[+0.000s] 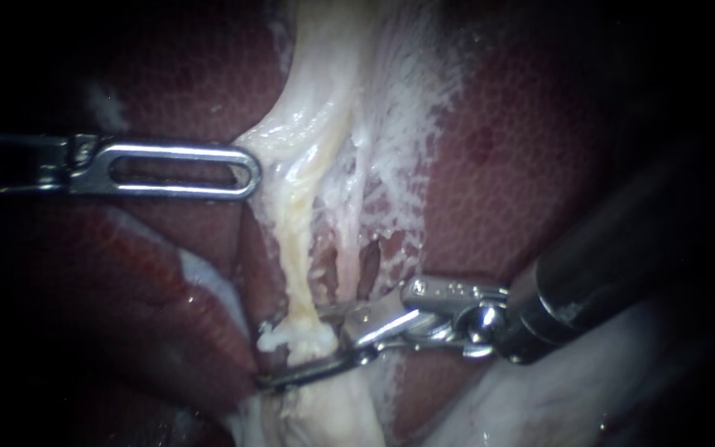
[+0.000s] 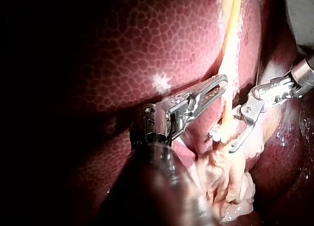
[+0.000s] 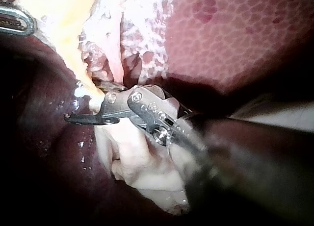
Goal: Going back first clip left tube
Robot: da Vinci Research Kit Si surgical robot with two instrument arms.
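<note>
Low on the left tube point(image 1: 298, 265), the right instrument point(image 1: 295, 349) has its claw wide, the tube sitting between. Pull it straight back slowly so nothing snags. The left instrument point(image 1: 251, 170) holds the tissue at the tube's upper left side taut, claw closed.

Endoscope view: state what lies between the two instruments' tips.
The pale tube runs down the stretch from the left instrument to the right instrument; the endoscope view shows it.

Low down, the left tube point(image 1: 298, 273) is straddled by the parted jaws of the right instrument point(image 1: 301, 352); higher up, its left side is touched by the left instrument point(image 1: 251, 170).
</note>
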